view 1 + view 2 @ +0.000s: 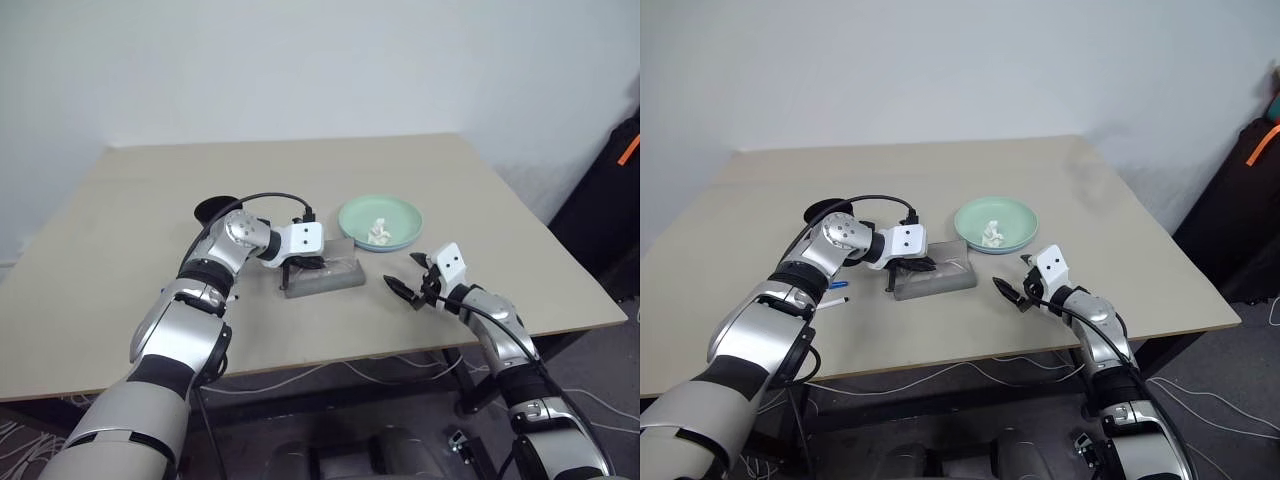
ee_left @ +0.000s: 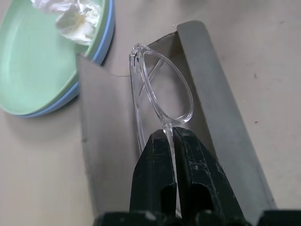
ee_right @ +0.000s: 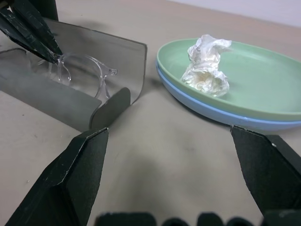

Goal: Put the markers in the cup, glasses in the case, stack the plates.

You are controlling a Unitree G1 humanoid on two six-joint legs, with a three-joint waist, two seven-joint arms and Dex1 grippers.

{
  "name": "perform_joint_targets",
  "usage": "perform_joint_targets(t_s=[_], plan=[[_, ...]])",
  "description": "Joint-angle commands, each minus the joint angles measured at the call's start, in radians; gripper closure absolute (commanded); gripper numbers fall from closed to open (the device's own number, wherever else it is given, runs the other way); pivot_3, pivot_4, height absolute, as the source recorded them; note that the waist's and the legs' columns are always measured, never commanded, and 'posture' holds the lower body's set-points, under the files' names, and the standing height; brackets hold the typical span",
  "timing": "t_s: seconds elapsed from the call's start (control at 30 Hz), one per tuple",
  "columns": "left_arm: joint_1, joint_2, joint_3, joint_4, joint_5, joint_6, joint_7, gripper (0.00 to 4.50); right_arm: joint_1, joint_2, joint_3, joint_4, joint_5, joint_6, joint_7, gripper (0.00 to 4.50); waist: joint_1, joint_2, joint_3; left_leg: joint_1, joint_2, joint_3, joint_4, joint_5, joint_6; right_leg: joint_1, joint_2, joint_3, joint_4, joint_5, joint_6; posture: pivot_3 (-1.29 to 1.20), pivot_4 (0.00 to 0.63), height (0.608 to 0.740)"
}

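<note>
Beige tabletop (image 1: 130, 230) against a plain white wall. Left gripper (image 2: 173, 141) is pinching the clear glasses (image 2: 160, 94) by the frame, holding them inside the open grey case (image 3: 75, 70). Right gripper (image 3: 169, 179) sits spread wide near the table's front edge, holding nothing. Just beside the case, the mint green plate (image 3: 254, 75) is stacked on the light blue plate (image 3: 221, 113), crumpled white wad (image 3: 204, 63) on top. Blue-capped marker (image 1: 836, 285) lies by the left arm, black cup (image 1: 215, 209) behind it.

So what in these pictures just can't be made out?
- Cup: in the left eye view the left arm hides all but its dark rim.
- Markers: in the right eye view one blue-tipped marker peeks from under that arm; the other shows just in front of it.
- Glasses: in the left wrist view the left tool covers one lens.
</note>
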Motion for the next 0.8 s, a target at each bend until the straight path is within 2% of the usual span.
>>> perform_joint_targets(t_s=[0.03,0.37,0.43,0.53,0.67,0.8], plan=[[-0.017,-0.007,0.037,0.011,-0.039,0.095,-0.112,4.47,-0.012,0.001,-0.012,-0.050,0.010,-0.007,-0.009,0.00,0.000,0.000,0.000,0.000,0.000,0.000,0.000,0.000,0.000,0.000,0.000,0.000,0.000,0.000,0.000,0.00,0.000,0.740],[0.013,0.026,0.046,-0.042,-0.041,0.196,-0.298,4.47,-0.025,0.009,-0.009,-0.033,0.006,-0.012,-0.010,0.00,-0.001,0.000,0.000,0.000,0.000,0.000,0.000,0.000,0.000,0.000,0.000,0.000,0.000,0.000,0.000,0.00,0.000,0.740],[0.023,0.029,0.044,-0.052,-0.038,0.188,-0.295,4.47,-0.028,0.011,-0.008,-0.030,0.005,-0.013,-0.010,0.00,-0.002,0.000,0.000,0.000,0.000,0.000,0.000,0.000,0.000,0.000,0.000,0.000,0.000,0.000,0.000,0.00,0.000,0.740],[0.027,0.025,0.046,-0.048,-0.018,0.151,-0.201,4.47,-0.027,0.014,-0.006,-0.030,0.003,-0.015,-0.010,0.00,-0.001,0.000,0.000,0.001,0.000,0.000,0.000,0.000,0.000,0.000,0.000,0.000,0.000,0.000,0.000,0.00,0.000,0.740],[0.009,0.007,0.073,-0.026,-0.028,0.156,-0.113,3.55,-0.026,0.016,-0.004,-0.030,0.001,-0.015,-0.010,0.00,0.000,0.000,0.000,0.000,0.000,0.000,0.000,0.000,0.000,0.000,0.000,0.000,0.001,0.000,0.000,0.00,0.000,0.740],[-0.006,0.001,0.084,-0.021,-0.035,0.141,-0.072,2.13,-0.025,0.017,-0.002,-0.032,0.002,-0.013,-0.010,0.00,0.001,0.000,0.000,0.000,0.000,-0.001,0.001,0.000,0.000,0.001,0.000,0.000,0.001,0.001,0.002,0.00,0.000,0.740]])
